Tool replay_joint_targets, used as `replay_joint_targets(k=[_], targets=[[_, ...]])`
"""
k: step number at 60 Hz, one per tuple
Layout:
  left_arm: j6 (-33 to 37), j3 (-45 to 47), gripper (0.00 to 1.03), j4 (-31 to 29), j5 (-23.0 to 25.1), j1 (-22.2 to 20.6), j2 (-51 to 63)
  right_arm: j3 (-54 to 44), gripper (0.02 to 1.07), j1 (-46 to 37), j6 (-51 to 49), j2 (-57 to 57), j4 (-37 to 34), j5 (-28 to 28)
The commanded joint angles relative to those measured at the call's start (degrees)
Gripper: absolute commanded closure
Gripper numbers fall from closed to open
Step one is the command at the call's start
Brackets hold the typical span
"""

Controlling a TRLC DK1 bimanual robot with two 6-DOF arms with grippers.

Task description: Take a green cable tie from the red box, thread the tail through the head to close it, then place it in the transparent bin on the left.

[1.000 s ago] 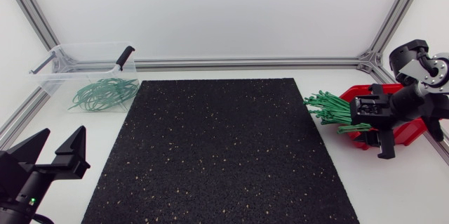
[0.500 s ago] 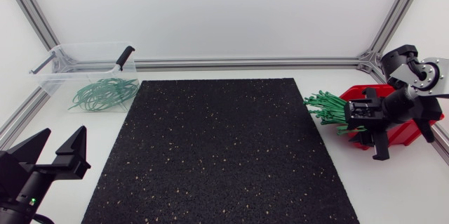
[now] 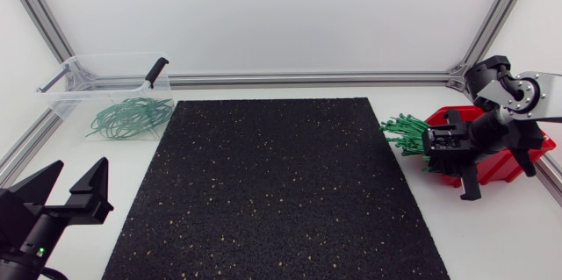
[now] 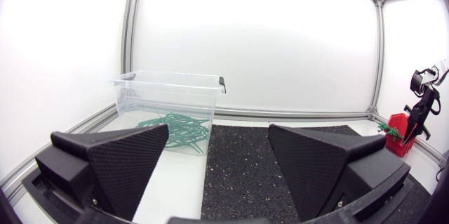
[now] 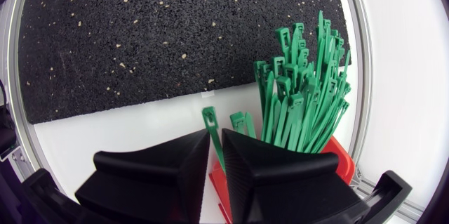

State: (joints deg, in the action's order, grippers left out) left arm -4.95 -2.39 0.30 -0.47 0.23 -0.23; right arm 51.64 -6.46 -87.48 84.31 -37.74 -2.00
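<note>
The red box (image 3: 507, 162) sits at the right table edge, with a bundle of green cable ties (image 3: 406, 134) fanning out of it toward the mat. My right gripper (image 3: 436, 153) is low over the bundle's near side. In the right wrist view its fingers (image 5: 175, 164) stand almost together, shut on one green cable tie (image 5: 210, 122) whose head sticks out ahead of the tips. The bundle (image 5: 302, 90) and the red box (image 5: 338, 162) lie beside it. My left gripper (image 3: 57, 194) rests wide open at the front left. The transparent bin (image 3: 63, 96) holds looped green ties (image 3: 132, 115).
A black speckled mat (image 3: 281, 183) covers the middle of the table. A black handle is on the bin's right end. In the left wrist view the bin (image 4: 168, 87) stands ahead of my open left gripper (image 4: 217, 157), across bare white table.
My right gripper has shifted left, closer over the tie bundle, and its fingers have closed together. The left arm has not moved.
</note>
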Motion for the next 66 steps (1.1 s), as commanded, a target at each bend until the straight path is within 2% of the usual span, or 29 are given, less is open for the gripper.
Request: replay_joint_targets(k=[1, 27, 39, 58, 66], targets=[[-0.8, 2.3, 0.04, -1.1, -0.1, -0.3, -0.5, -0.1, 1.01, 0.3, -1.3, 1.3, -1.3, 0.8], [-0.8, 2.3, 0.04, -1.1, -0.1, -0.4, -0.5, 0.5, 1.01, -0.3, -0.8, -5.2, -3.4, 0.5], [-0.8, 2.3, 0.04, -1.1, -0.1, -0.3, -0.5, 3.0, 1.01, 0.2, 1.2, -8.8, -6.3, -1.9], [-1.0, 2.4, 0.04, -0.3, -0.1, -0.3, -0.6, 14.9, 1.01, 1.7, 10.4, -13.0, -16.8, -13.7], [-1.3, 2.7, 0.04, 2.3, -0.1, -0.1, -0.6, 17.7, 1.02, 3.6, 15.8, -14.3, -17.2, -16.7]])
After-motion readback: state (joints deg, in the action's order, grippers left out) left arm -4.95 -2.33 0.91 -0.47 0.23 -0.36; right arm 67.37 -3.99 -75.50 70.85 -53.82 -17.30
